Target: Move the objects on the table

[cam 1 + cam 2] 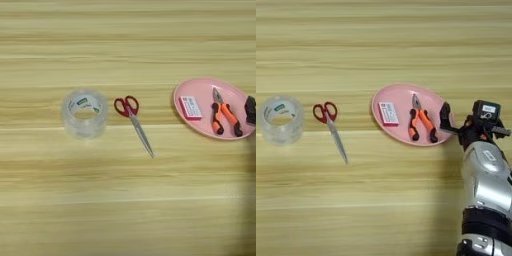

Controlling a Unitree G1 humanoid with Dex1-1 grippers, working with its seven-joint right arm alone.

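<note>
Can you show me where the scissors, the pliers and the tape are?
scissors (133,119): left eye view, on the pivot just below the red handles.
pliers (421,122): right eye view, on the orange handles, in the pink plate.
tape roll (85,114): left eye view, on its clear outer wall.

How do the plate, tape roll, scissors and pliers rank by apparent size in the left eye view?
1. plate
2. scissors and tape roll, too alike to rank
3. pliers

We see a matt, grained wooden table (125,210), clear glossy plastic tape roll (85,113), smooth pink plate (401,92), metal-bladed scissors (134,122) with glossy red handles, silvery metal forearm (487,177).
</note>
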